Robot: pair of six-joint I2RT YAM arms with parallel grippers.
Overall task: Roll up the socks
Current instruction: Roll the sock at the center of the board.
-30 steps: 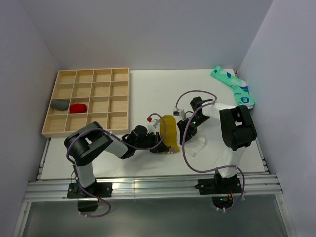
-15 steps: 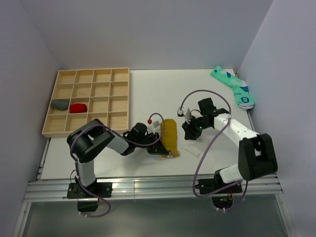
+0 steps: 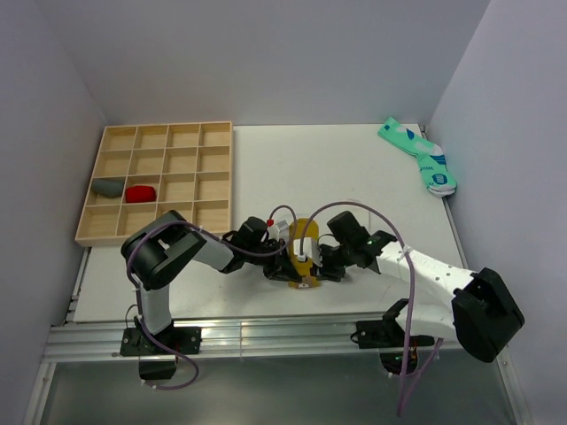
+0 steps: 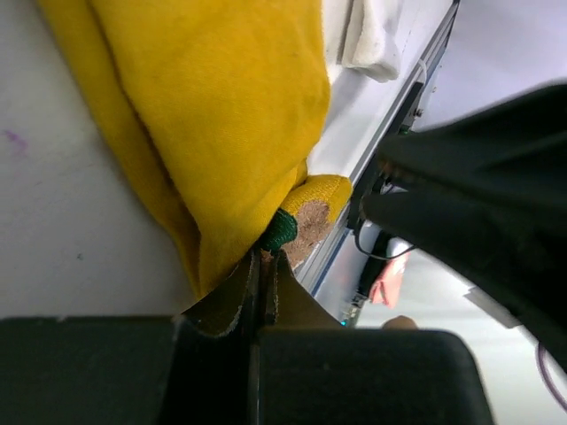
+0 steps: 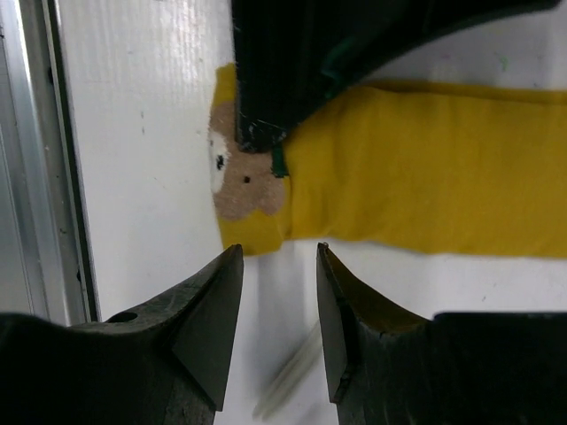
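- Left gripper [image 4: 263, 282] clamped on the yellow sock [image 4: 221, 106] at its edge, lower centre.
- Right gripper [image 5: 279, 310] jaws apart over the desk [image 5: 151, 133], beside the sock's end.

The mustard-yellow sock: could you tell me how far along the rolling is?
Nothing rolled yet: the mustard-yellow fabric sock lies flat. In hand: the left gripper is shut on its edge, the right gripper open by its bear-patch end. Remaining: rolling it with the matching yellow sock under it.
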